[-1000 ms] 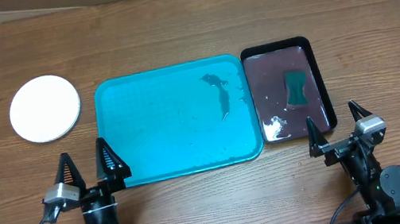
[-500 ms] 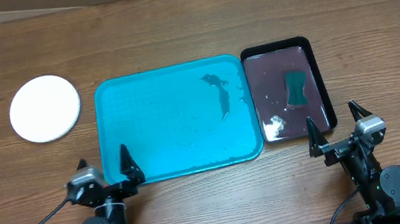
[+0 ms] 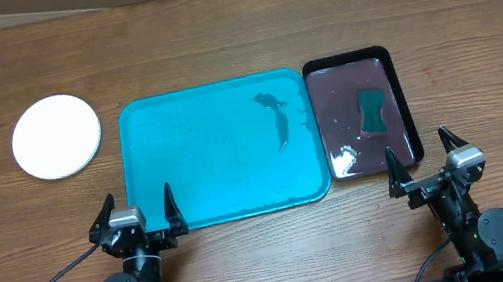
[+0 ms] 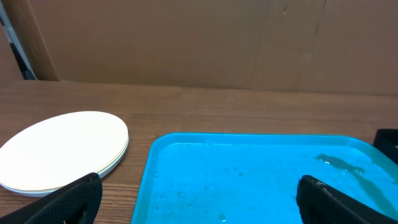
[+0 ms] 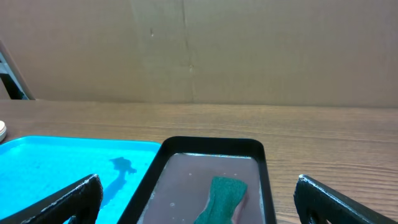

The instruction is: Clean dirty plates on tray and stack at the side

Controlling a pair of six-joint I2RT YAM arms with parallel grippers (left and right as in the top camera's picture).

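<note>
Your left gripper (image 3: 137, 195) has its jaws spread wide and nothing between them. In its wrist view the two fingers sit at the bottom corners, and the whole scene shows through the gap. Your right gripper (image 3: 418, 147) is equally wide and equally empty. Both arms sit low at the near edge of the table (image 3: 215, 35), each facing away from you. That looks like a parked pose, clear of the work, not an approach to a grasp.

Just beyond the left jaws lies the turquoise tray (image 3: 143, 128), and you have no plate on it. A dark teal smear (image 3: 275, 117) and some wet patches mark its right half, most likely left by the washing.

The plates (image 3: 55, 137) sit just to the left of the tray as one neat pile with the white one on top, apart from the tray's rim. The left wrist view shows layered rims under the white plate, but I cannot count them for sure. They are placed where the task wants them, at the side.

Ahead of the right jaws, the black tray (image 3: 345, 57) touches the turquoise tray's right edge. It holds dark liquid with the sponge (image 3: 372, 110) lying in it, so the sponge is back where it gets wetted.

Judging by this, your task looks done or very nearly so.
</note>
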